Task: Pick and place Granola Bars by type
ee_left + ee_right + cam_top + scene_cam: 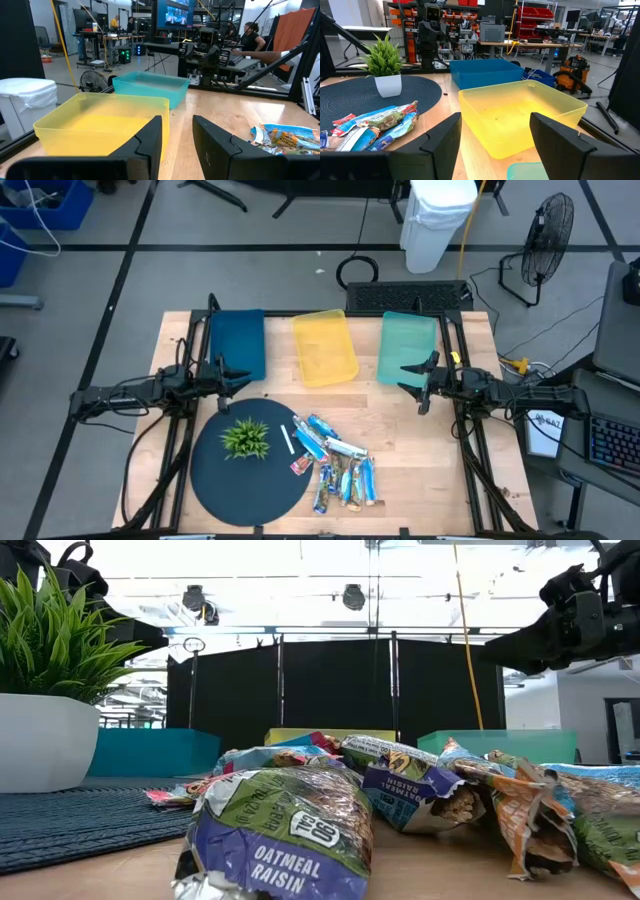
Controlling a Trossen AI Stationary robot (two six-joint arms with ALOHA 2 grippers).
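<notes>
The granola bars [335,460] lie in a loose pile on the wooden table, near its front edge, just right of a round dark mat [225,480]. They are shiny wrappers, mostly light blue and white, some brownish-green [290,830], with one red one at the pile's left [300,467]. My left gripper [235,377] hovers level at the table's left, open by a narrow gap [177,145], nothing between its fingers. My right gripper [410,375] hovers level at the table's right, open wide [495,145], also holding nothing. Both are well clear of the pile.
Three bins stand in a row along the far edge: dark blue [237,340], yellow [325,347], teal [408,345]. A small green plant in a white pot [246,438] stands on the mat. A thin white stick [287,440] lies beside the pile.
</notes>
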